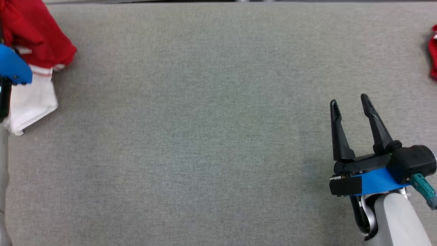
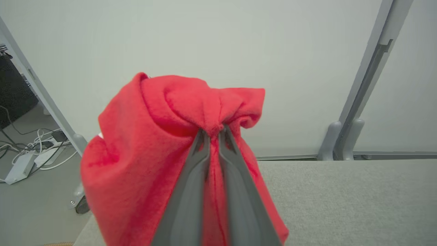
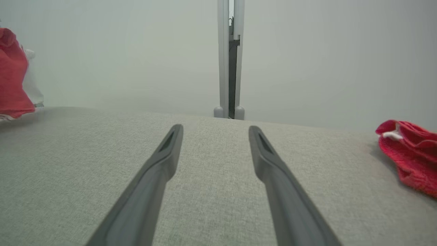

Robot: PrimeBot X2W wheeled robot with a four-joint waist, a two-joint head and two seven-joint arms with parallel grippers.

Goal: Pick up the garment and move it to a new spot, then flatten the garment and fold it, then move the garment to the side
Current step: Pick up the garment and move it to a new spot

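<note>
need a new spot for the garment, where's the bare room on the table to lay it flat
The middle of the grey table is bare, from the red and white garment pinched by the left gripper at the far left across to the open right gripper. Crowded spots: the left edge, and the right edge where another red cloth lies.

A red cloth [image 3: 411,155] lies at the grey table's [image 1: 205,143] right edge.
</note>
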